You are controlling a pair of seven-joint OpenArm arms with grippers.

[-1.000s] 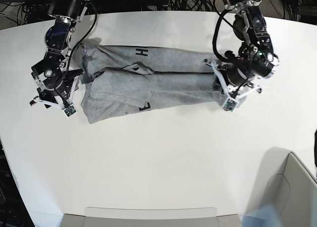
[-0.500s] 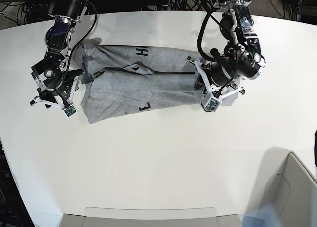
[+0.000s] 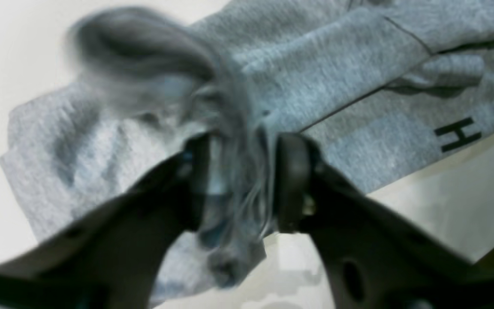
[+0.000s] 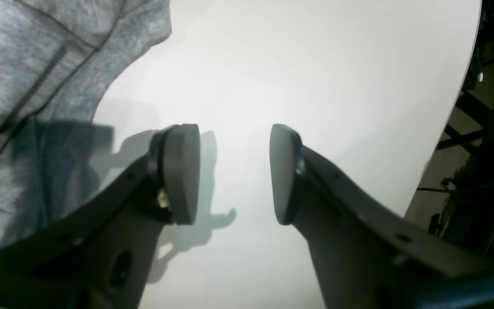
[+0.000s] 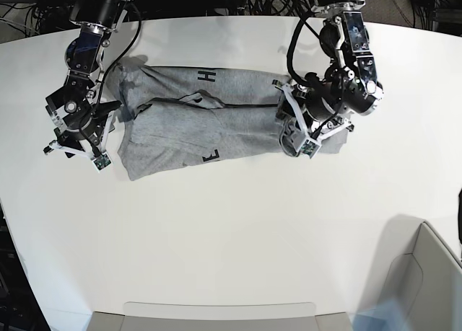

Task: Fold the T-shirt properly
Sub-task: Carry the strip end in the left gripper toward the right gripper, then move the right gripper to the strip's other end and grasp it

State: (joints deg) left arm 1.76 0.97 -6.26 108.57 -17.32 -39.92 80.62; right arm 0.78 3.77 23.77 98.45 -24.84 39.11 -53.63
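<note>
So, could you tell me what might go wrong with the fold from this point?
1. A bunched wad of the T-shirt sits between the left gripper fingers, whose jaws stand apart; fabric may snag and drag when it withdraws.
2. The right gripper is open over bare table, steadying nothing, so the shirt could slide.

Left gripper jaws parted, blurred bunch of grey T-shirt fabric between the 2 pads, hanging loose. Shirt folded on white table. Black "H" near shirt's right edge.
</note>
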